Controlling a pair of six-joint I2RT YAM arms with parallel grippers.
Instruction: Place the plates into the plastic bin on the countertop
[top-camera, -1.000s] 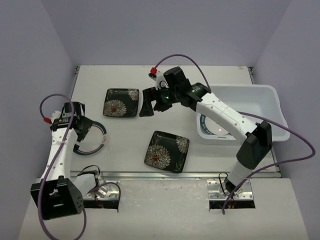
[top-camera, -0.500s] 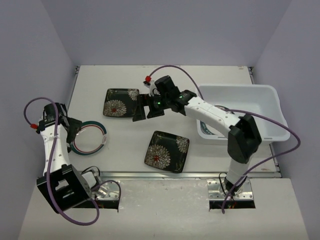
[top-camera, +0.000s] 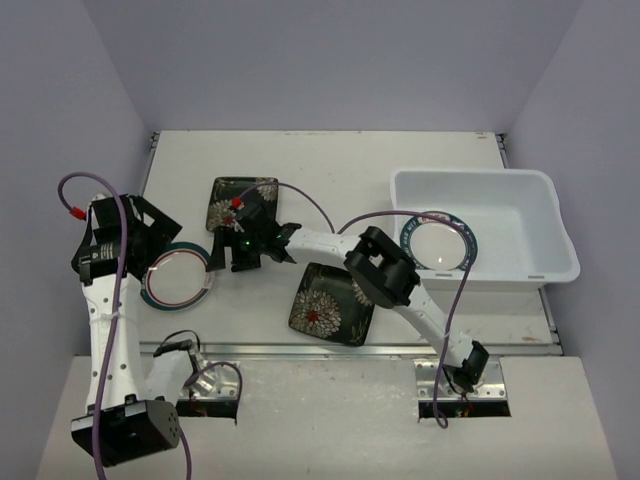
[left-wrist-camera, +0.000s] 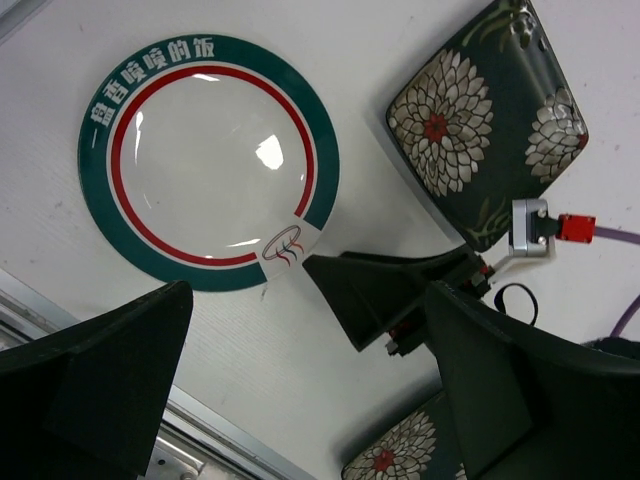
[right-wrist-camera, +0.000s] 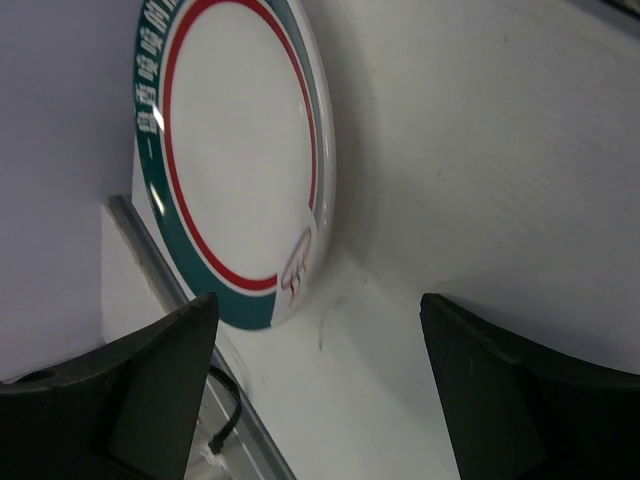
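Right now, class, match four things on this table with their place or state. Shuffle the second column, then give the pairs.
1 plastic bin
2 loose round plate
3 nearer black square plate
4 right gripper

A jaws open
B countertop, left side
C countertop, front centre
D right side, holds a teal-rimmed plate

Pairs: 1-D, 2-B, 3-C, 4-A

The right arm is stretching across the countertop between two black square plates, blocking the middle. The left gripper and right gripper are crowding the teal-rimmed plate. The bin is leaving room beside its plate.
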